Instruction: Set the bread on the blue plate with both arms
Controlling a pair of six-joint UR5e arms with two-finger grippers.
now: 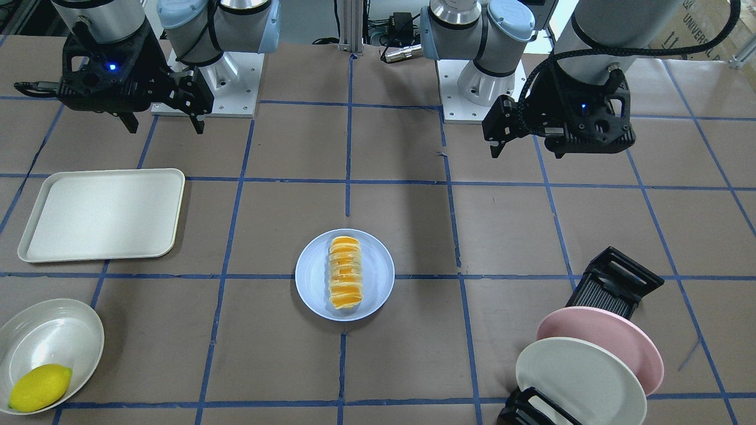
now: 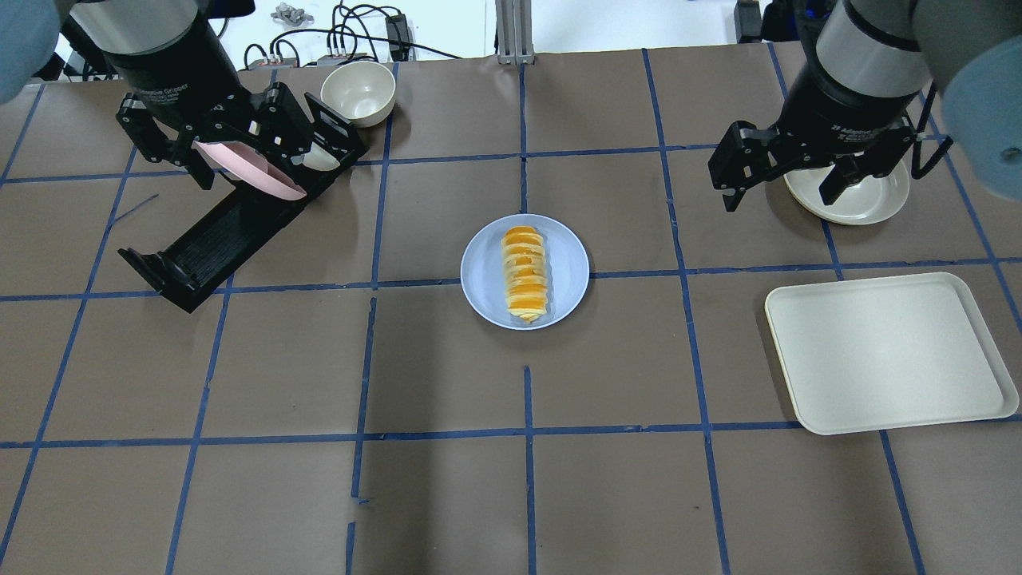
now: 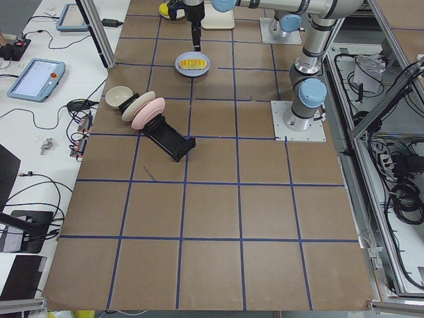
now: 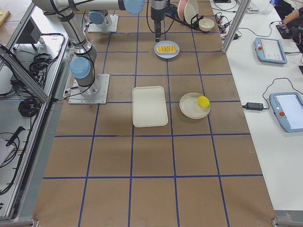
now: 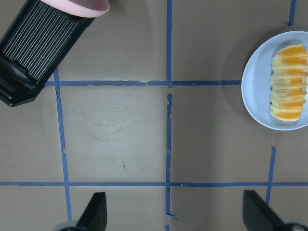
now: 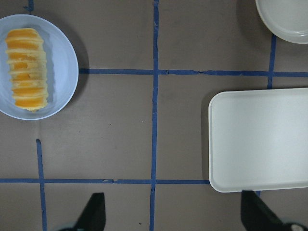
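Note:
The bread (image 1: 344, 273), a ridged orange and cream loaf, lies lengthwise inside the pale blue plate (image 1: 307, 277) at the table's centre. Both also show in the overhead view, bread (image 2: 524, 274) on plate (image 2: 483, 275), and in both wrist views. My left gripper (image 2: 251, 168) hangs open and empty, raised above bare table, well to the plate's left. My right gripper (image 2: 778, 196) hangs open and empty, raised well to the plate's right. Each wrist view shows two spread fingertips (image 5: 96, 211) (image 6: 94, 211) with nothing between them.
A cream tray (image 2: 886, 351) lies on the right side. A white bowl (image 1: 50, 339) holds a yellow lemon (image 1: 40, 386). A black rack (image 1: 614, 283) holds a pink plate (image 1: 614, 336) and a cream plate (image 1: 579, 378). A small cream bowl (image 2: 359, 92) stands behind the rack.

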